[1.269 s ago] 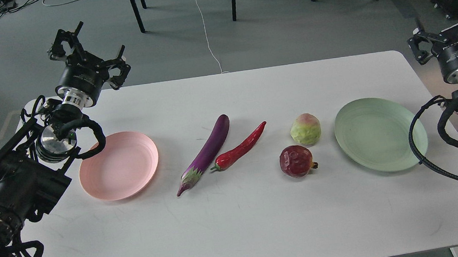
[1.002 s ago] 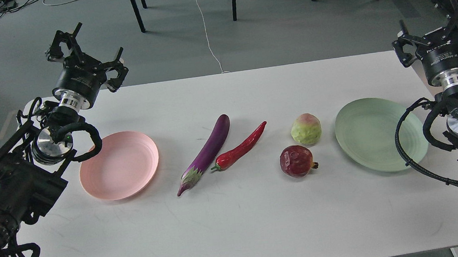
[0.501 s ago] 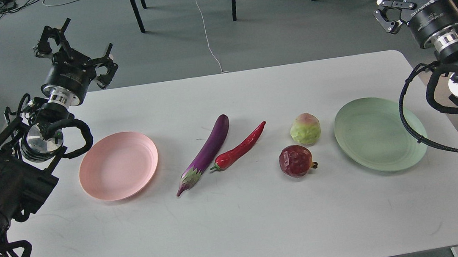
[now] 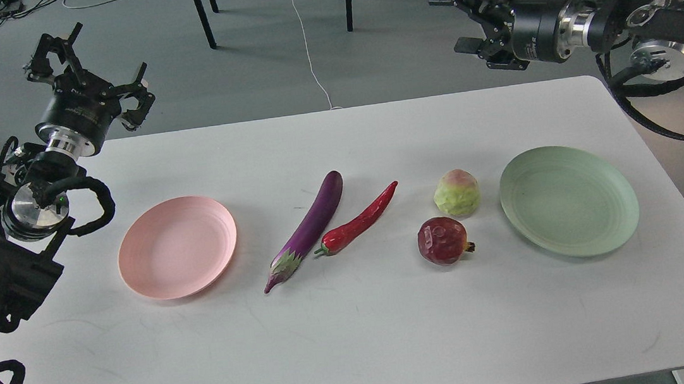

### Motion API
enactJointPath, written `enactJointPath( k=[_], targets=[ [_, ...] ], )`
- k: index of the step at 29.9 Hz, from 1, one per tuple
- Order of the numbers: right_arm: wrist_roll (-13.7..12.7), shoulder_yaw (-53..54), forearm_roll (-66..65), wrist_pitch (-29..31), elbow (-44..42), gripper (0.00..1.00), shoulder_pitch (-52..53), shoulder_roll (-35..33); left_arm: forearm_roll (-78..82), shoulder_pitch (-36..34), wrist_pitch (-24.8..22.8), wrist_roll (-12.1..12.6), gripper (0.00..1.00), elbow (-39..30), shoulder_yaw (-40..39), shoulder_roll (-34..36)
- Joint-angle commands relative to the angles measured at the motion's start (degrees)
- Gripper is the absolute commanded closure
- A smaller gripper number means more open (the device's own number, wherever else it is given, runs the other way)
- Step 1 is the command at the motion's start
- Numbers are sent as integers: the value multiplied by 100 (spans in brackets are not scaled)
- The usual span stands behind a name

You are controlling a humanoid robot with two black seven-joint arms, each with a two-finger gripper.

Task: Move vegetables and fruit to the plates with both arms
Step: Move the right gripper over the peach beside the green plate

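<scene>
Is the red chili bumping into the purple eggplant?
Cannot tell. In the head view the chili pepper lies right beside the eggplant, its green stem end tucked against the eggplant's lower part, but no plain gap or contact shows there.

eggplant (image 4: pixel 309 226), chili (image 4: pixel 359 219) (touching) – fruits (image 4: pixel 456 192) (image 4: pixel 444 240) – plates (image 4: pixel 177 247) (image 4: pixel 569 199) empty, flanking
</scene>
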Motion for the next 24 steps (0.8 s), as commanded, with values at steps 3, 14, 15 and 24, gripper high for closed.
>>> enactJointPath(
  k=[3, 14, 15, 24],
  targets=[
    [48, -1698, -1244, -876, 256, 6, 195, 945, -9, 61, -9, -17, 2, 1, 0, 57],
    [180, -3405, -1263, -1115, 142, 6, 319, 2134, -9, 61, -211, -17, 2, 10, -9, 163],
    [180, -3511, -1263, -1141, 81, 6, 292, 2195, -9, 61, -211, -17, 2, 10, -9, 163],
    [180, -4022, -1263, -1317, -60, 6, 81, 2371, -9, 70, -251, -17, 2, 10, 0, 145]
  ],
)
